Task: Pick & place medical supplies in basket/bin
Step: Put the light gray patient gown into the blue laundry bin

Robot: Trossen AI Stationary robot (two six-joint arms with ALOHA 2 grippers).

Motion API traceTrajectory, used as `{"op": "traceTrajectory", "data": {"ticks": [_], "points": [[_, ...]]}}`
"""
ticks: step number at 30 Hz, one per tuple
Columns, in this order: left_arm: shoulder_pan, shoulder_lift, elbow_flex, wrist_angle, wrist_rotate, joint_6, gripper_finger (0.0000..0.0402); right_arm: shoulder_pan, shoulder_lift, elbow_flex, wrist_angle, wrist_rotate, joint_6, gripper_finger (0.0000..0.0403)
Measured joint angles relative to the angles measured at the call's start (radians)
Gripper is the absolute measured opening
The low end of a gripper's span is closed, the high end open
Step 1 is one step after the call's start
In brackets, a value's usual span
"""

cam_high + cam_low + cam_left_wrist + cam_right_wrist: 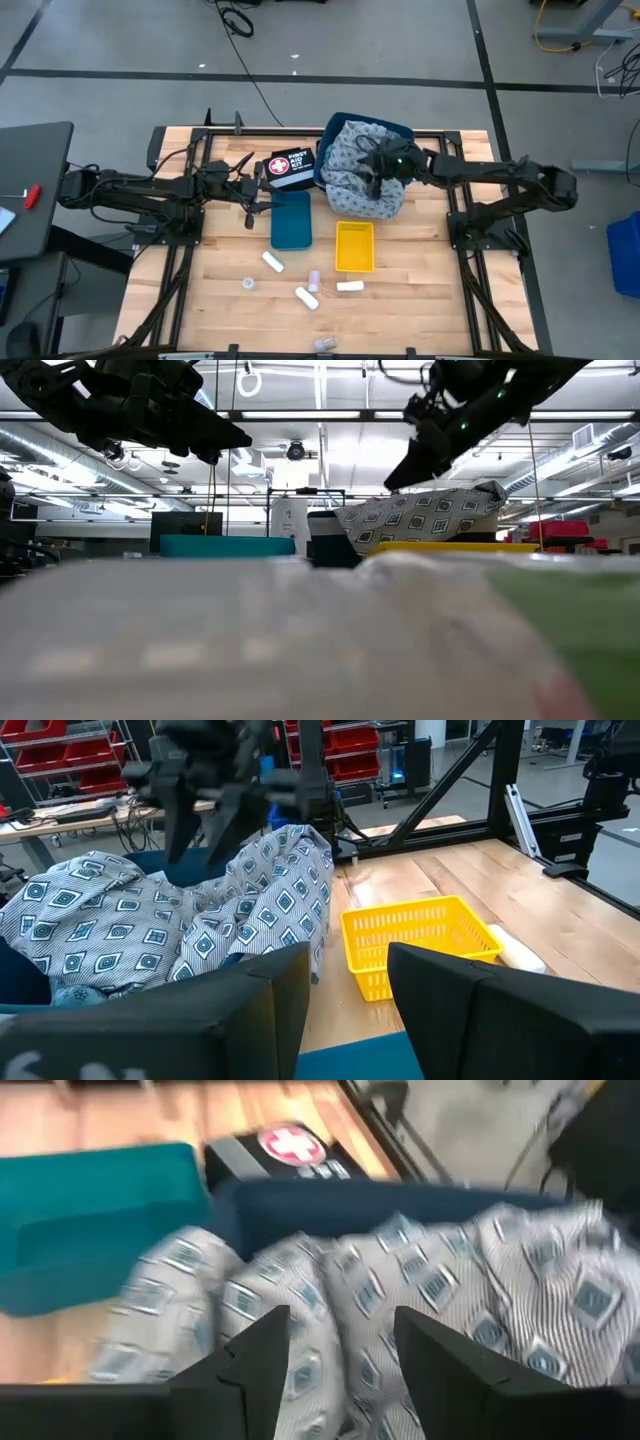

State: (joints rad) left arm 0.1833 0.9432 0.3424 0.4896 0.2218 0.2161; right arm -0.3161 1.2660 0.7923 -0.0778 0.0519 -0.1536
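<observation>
A grey patterned cloth (358, 180) lies heaped in a dark blue bin (400, 129), and its near part spills over the bin's rim onto the table. My right gripper (340, 1330) hovers open just above the cloth (420, 1290) with nothing between its fingers. My left gripper (348, 955) stands open and empty above the table's left half (250, 197), beside a teal bin (291, 220). Several white gauze rolls (272, 262) and a tiny tape ring (248, 284) lie on the near part of the table.
A black pouch with a red-and-white cross label (289, 168) sits between the two grippers, against the blue bin. A yellow basket (354, 246) stands right of the teal bin. Black frame rails (455, 215) run along both sides of the wooden table.
</observation>
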Motion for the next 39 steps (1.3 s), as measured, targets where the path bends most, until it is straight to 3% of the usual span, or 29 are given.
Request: {"op": "traceTrajectory", "data": {"ticks": [5, 10, 16, 20, 28, 39], "points": [[0.000, 0.000, 0.000, 0.000, 0.000, 0.000, 0.0142, 0.157, -0.051, 0.001, -0.073, 0.138, -0.048, 0.0196], [0.000, 0.000, 0.000, 0.000, 0.000, 0.000, 0.0142, 0.353, -0.056, 0.001, -0.201, 0.351, -0.043, 0.0196], [0.000, 0.000, 0.000, 0.000, 0.000, 0.000, 0.0142, 0.574, -0.056, 0.001, -0.270, 0.564, 0.047, 0.0196], [0.000, 0.000, 0.000, 0.000, 0.000, -0.001, 0.0142, 0.677, -0.056, 0.001, -0.336, 0.634, 0.132, 0.0196], [0.000, 0.000, 0.000, 0.000, 0.000, -0.002, 0.0142, 0.796, -0.039, 0.003, -0.567, 0.724, 0.232, 0.0204], [0.000, 0.000, 0.000, 0.000, 0.000, 0.001, 0.0142, 0.813, 0.115, 0.003, -0.726, 0.877, 0.095, 0.0224]]}}
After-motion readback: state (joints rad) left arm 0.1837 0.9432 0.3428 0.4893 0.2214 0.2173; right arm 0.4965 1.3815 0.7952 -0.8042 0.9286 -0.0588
